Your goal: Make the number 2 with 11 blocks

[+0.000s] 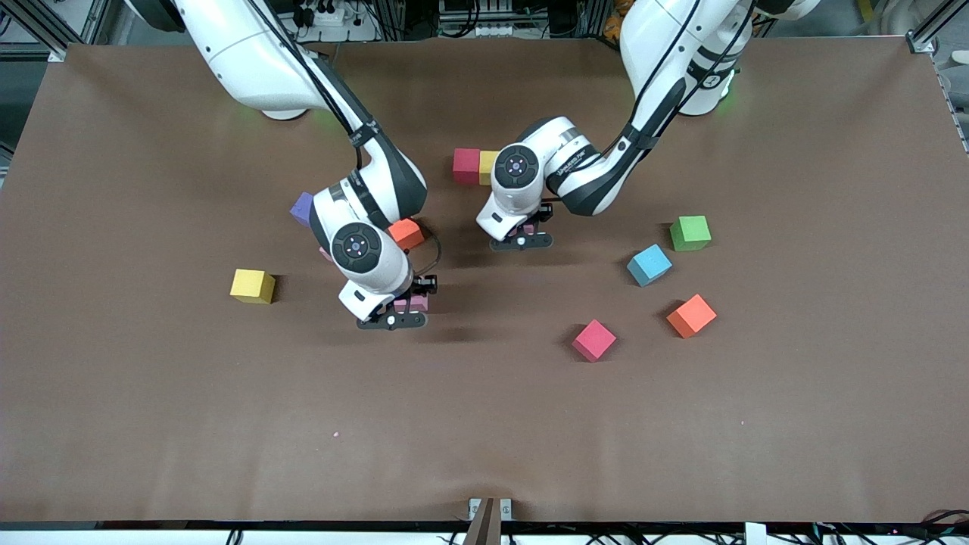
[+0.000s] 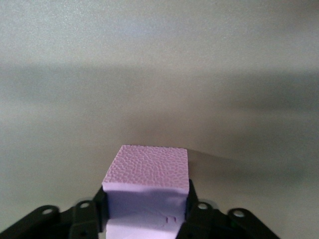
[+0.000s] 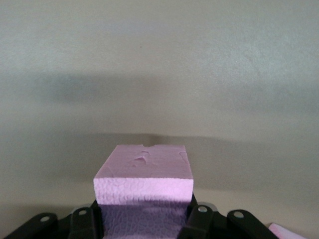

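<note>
My right gripper [image 1: 409,310] is shut on a pink block [image 3: 144,167] low over the table, between the lone yellow block [image 1: 253,286] and the middle. My left gripper [image 1: 522,236] holds another pink block [image 2: 149,167], its fingers [image 2: 193,199] against the block's sides, just above the table, nearer the front camera than the touching red block [image 1: 466,166] and yellow block [image 1: 487,163]. Loose blocks: purple [image 1: 302,208], orange [image 1: 406,233], light blue [image 1: 649,264], orange [image 1: 691,316], red [image 1: 593,340]. No number 2 shape shows.
A green cube [image 1: 690,232] sits toward the left arm's end, beside the light blue block. The right arm's wrist hangs over the purple and orange blocks. A corner of another pink thing [image 3: 294,232] shows beside the right gripper.
</note>
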You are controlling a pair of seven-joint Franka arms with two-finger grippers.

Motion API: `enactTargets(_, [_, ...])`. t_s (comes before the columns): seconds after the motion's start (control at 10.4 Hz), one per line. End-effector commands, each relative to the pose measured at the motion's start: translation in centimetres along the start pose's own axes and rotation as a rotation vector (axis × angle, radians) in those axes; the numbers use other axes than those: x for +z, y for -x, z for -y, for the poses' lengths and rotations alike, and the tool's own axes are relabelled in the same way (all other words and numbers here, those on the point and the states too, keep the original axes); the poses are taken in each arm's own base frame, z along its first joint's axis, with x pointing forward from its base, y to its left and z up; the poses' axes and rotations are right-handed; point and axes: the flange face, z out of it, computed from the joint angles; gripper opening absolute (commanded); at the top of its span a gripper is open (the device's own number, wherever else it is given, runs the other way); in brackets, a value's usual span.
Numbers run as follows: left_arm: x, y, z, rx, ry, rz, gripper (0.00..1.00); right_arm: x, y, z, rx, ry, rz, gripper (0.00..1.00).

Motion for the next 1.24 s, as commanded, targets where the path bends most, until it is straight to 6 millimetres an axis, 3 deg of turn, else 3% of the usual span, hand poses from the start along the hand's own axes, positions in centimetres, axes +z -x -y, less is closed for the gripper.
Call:
enactTargets(0.0, [0.1,-0.3,0.5,-0.013,-0.036,-0.002,1.00,-1.6,0.8,-0.5,-0.105,-0.001,0.020,0.42])
enactTargets(0.29, [-3.3,-0.7,1.0,-0.029,-0.033,-0.028,1.00,-2.5,1.5,-0.2,-0.210,0.005,0.042,0.42])
enactTargets(0.57, [-8.3,-2.4,3.4,-0.080,-0.005,-0.066,1.00,-2.6,2.7,0.0,-0.344,0.006,0.051,0.42])
enactTargets(0.67, [-10.1,-4.0,5.3,-0.122,0.010,-0.077,1.00,-2.4,3.2,0.3,-0.394,0.007,0.058,0.42])
enactTargets(0.86, [-12.8,-7.1,7.9,-0.190,0.046,-0.107,1.00,-2.3,4.9,2.8,-0.495,0.011,0.058,0.42])
enactTargets(1.15, [-16.8,-13.5,11.6,-0.292,0.129,-0.153,1.00,-1.9,8.4,7.7,-0.630,0.049,0.057,0.42])
